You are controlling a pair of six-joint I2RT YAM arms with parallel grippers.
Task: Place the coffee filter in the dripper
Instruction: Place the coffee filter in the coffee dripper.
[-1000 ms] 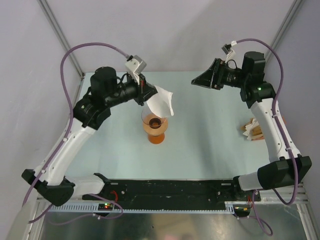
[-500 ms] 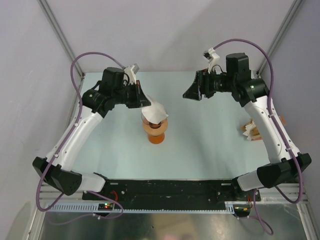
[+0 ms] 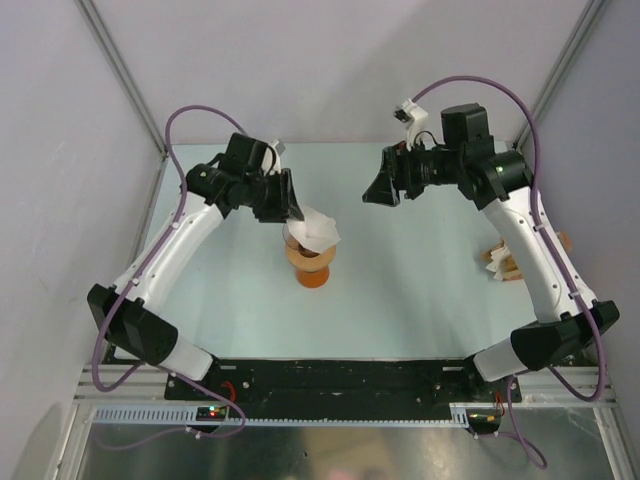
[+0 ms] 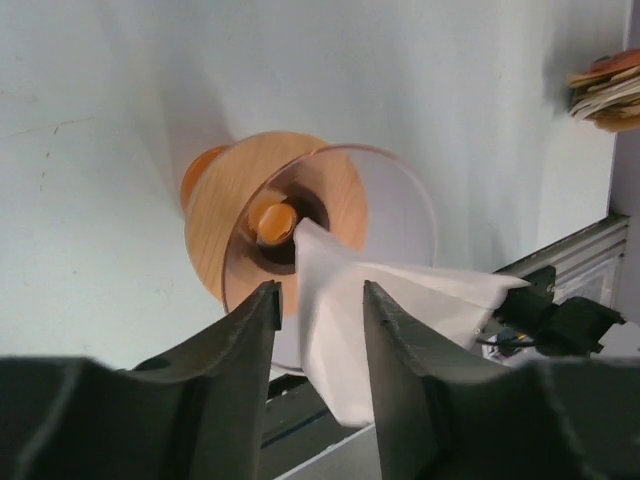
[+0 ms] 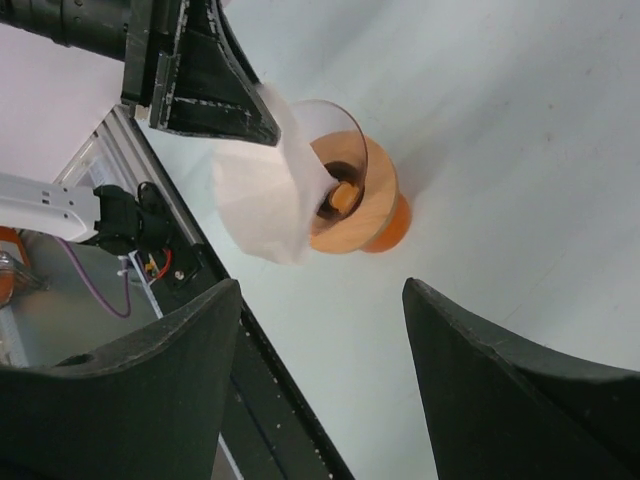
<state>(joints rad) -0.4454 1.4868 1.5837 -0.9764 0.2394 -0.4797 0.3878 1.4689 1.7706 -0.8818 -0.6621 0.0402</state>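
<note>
Since a second ago the left arm [image 3: 165, 255] has descended from above and brought the coffee filter [image 3: 318, 232] down into the dripper [image 3: 312, 265], which stands mid-frame on the tabletop [image 3: 420, 290]. The left jaws, clamped then, now stand partly apart. In the wrist view the paper runs loose through their gap, its tip at the funnel's throat and its wide edge leaning out over the rim. The release looks made, though I judge the cone still crooked and unopened. At upper right, the right jaws have drifted nearer, gaping wide and holding nothing. A stack of paper fans [image 3: 505, 262] lies at the right edge.
</note>
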